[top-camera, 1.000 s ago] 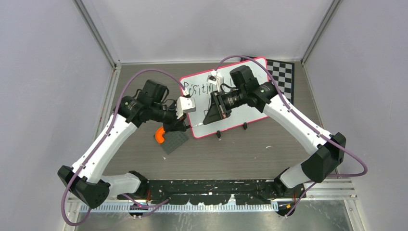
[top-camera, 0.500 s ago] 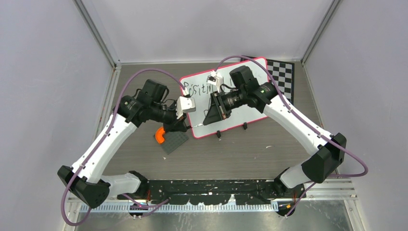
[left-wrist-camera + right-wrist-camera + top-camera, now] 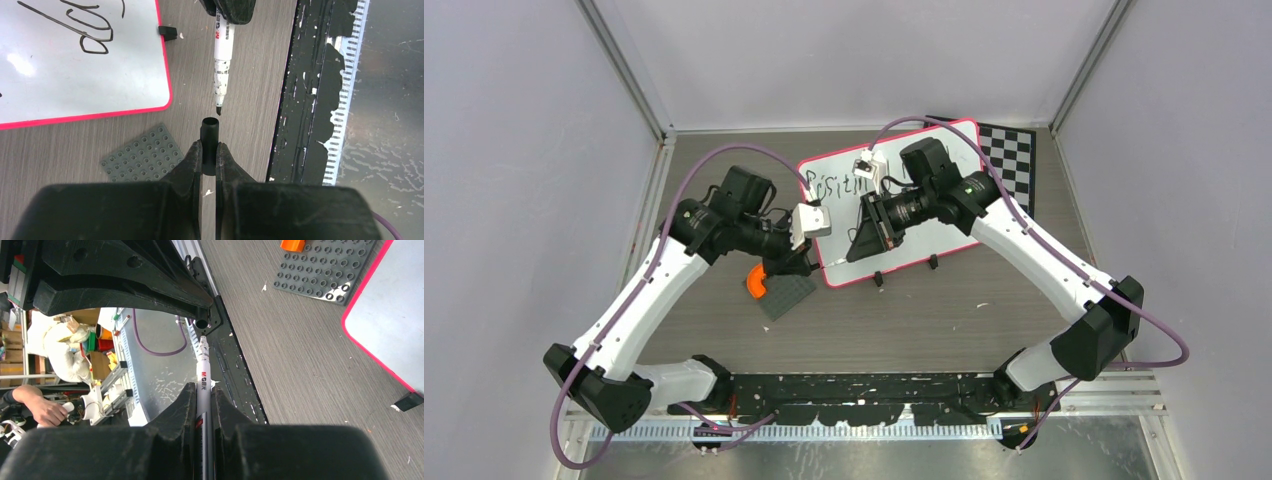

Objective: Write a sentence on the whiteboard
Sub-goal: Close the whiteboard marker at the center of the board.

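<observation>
Left gripper (image 3: 209, 150) clamps a black cap (image 3: 210, 131); right gripper (image 3: 202, 390) clamps the marker (image 3: 203, 365), tip facing the black cap, just apart. Whiteboard (image 3: 929, 240): white, red-pink rim, flat on table (image 3: 904, 320), far centre, long axis left-right, right end farther. Sentence (image 3: 839, 185) runs along its far-left edge.

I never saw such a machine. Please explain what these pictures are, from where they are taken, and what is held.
This is a robot: a left arm and a right arm, fixed at a table's near edge. One picture looks down from above; the other two come from a camera on each wrist. On the table lie a whiteboard with black writing, a studded plate with an orange piece, and a chessboard. The left gripper is shut on a cap. The right gripper is shut on a marker. Its tip points at the cap's opening, a small gap apart.
</observation>
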Available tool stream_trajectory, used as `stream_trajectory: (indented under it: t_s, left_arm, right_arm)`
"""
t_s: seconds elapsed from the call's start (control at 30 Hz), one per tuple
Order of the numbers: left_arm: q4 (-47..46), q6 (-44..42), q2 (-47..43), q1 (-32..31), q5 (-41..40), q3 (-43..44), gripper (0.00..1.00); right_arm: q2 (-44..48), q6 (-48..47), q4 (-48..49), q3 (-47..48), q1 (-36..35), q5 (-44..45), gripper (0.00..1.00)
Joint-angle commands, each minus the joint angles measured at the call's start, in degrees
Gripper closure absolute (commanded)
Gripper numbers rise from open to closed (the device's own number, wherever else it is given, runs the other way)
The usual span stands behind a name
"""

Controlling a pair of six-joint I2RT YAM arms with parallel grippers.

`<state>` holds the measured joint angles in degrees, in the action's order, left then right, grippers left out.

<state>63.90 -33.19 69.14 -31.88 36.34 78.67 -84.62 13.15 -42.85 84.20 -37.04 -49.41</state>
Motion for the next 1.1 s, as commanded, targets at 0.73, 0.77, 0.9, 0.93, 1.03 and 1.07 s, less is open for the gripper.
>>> stream_trajectory:
  t_s: [0.73,0.77,0.9,0.93,1.03,1.07]
  left_arm:
    - [1.1,-0.6,0.2,-2.1,1.2,2.0,1.0]
    - [1.0,0.0,0.2,-2.1,1.6,2.5,1.0]
    - [0.4,1.4,0.5,-2.1,2.4,3.4,1.0]
    - [0.4,1.4,0.5,-2.1,2.3,3.3,1.0]
    - [0.3,1.1,0.3,-2.1,1.6,2.8,1.0]
    - [0.3,1.2,0.2,-2.1,1.7,2.6,1.0]
  right_arm:
    - [0.9,-1.2,-0.2,3.3,-1.2,0.1,1.0]
    - [0.9,-1.3,-0.1,3.3,-1.4,0.1,1.0]
    - [0.7,-1.8,-0.5,3.2,-1.7,0.4,1.0]
    - [0.7,-1.9,-0.7,3.2,-1.7,0.4,1.0]
    - [1.1,-2.3,-1.0,3.1,-1.7,0.7,1.0]
    - [1.2,-2.4,-1.1,3.0,-1.7,1.0,1.0]
